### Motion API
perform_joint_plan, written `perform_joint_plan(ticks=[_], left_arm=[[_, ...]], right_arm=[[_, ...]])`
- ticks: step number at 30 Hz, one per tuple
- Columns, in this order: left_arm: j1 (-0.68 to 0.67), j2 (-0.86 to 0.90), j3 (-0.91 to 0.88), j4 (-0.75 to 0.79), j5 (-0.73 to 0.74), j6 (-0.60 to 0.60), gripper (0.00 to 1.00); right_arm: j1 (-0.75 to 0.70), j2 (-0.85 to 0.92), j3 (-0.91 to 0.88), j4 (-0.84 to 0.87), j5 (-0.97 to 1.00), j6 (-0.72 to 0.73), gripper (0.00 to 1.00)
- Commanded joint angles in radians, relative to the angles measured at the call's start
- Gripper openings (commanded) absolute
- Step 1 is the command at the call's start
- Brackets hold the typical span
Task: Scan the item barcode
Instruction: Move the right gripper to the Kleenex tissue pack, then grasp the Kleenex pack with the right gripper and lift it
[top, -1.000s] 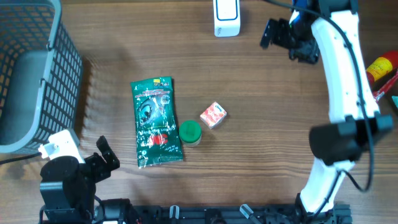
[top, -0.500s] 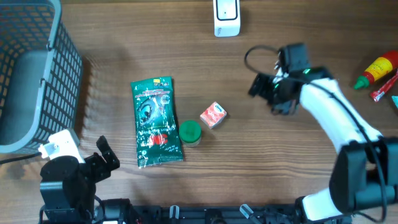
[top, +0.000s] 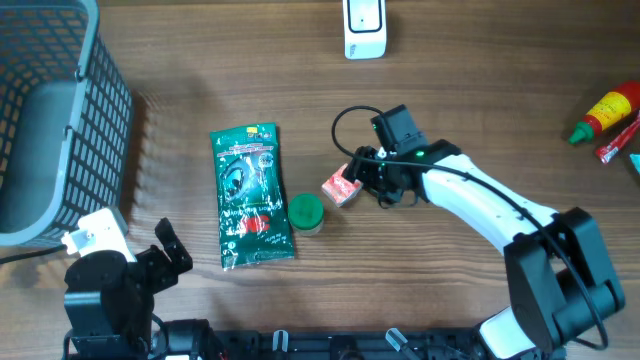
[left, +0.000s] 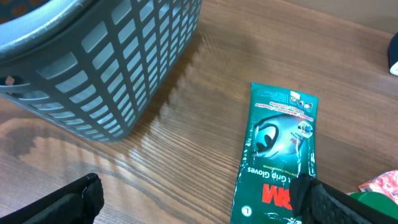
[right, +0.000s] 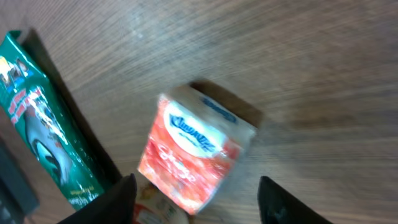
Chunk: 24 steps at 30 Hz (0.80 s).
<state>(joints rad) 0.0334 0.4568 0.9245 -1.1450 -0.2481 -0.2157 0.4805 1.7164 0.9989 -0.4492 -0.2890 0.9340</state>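
A small red and white box (top: 341, 187) lies on the wooden table beside a green-lidded jar (top: 305, 213). My right gripper (top: 365, 180) is down over the box. In the right wrist view the box (right: 196, 149) lies between the two dark fingers (right: 286, 202), and a gap shows on the right side. The jaws stand open, with nothing gripped. A white scanner (top: 364, 28) stands at the far edge. My left gripper (top: 165, 250) rests at the near left, wide open (left: 199, 199) and empty, near a green glove pack (left: 280, 149).
A grey mesh basket (top: 50, 120) fills the far left corner. The green glove pack (top: 250, 195) lies left of the jar. A red sauce bottle (top: 608, 108) lies at the right edge. A black cable loops above the right wrist.
The right arm has swung from the far right of the table down and left to the red and white box, and its jaws have narrowed. The left arm has not moved.
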Motion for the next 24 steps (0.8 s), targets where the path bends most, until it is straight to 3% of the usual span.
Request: perform_joint_plan(ticks=[1, 8, 10, 12, 17, 24], left_arm=[[-0.005, -0.002, 0.003, 0.003, 0.005, 0.002, 1.00], [-0.005, -0.002, 0.003, 0.003, 0.005, 0.002, 1.00], [-0.005, -0.002, 0.003, 0.003, 0.005, 0.002, 1.00], [-0.005, -0.002, 0.003, 0.003, 0.005, 0.002, 1.00], [-0.005, -0.002, 0.003, 0.003, 0.005, 0.002, 1.00], [-0.005, -0.002, 0.003, 0.003, 0.005, 0.002, 1.00]], right_arm=[[0.029, 0.064, 0.003, 0.015, 0.059, 0.095, 0.55], [0.033, 0.160, 0.003, 0.034, 0.066, 0.142, 0.45], [0.033, 0.174, 0.003, 0.039, 0.072, 0.142, 0.34], [0.033, 0.185, 0.003, 0.037, 0.109, 0.140, 0.05], [0.029, 0.188, 0.003, 0.032, 0.054, 0.099, 0.04], [-0.064, 0.083, 0.003, 0.136, -0.180, -0.333, 0.04]])
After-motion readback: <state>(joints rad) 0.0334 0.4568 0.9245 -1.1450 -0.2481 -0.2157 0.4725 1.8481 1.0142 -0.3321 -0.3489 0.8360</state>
